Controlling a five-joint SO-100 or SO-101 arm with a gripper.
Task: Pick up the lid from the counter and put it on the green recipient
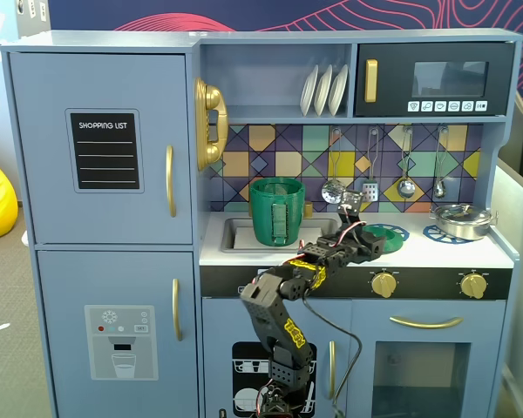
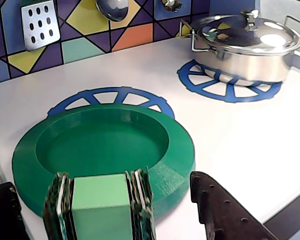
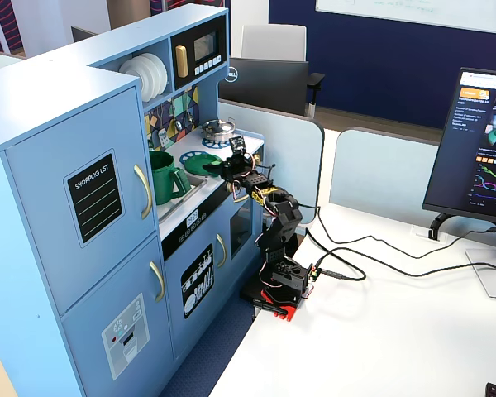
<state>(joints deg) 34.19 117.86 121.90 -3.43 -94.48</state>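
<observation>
The lid (image 2: 105, 145) is a flat round green disc lying on the white counter, partly over a blue burner ring (image 2: 110, 95). Its upright light-green tab handle (image 2: 101, 210) stands at the near edge. My gripper (image 2: 101, 184) is open, with one dark finger (image 2: 220, 210) on each side of the tab and a gap to both. In a fixed view the lid (image 1: 388, 232) lies right of the sink with the gripper (image 1: 372, 246) at its front edge. The green recipient (image 1: 276, 212) stands upright in the sink, mouth open; it also shows in the other fixed view (image 3: 164, 176).
A shiny steel pot (image 2: 245, 45) with its own lid sits on the right burner ring (image 2: 225, 87). Utensils hang on the tiled back wall (image 1: 406, 165). The sink wall (image 1: 235, 233) surrounds the recipient. The arm's base (image 3: 277, 285) stands on the white table.
</observation>
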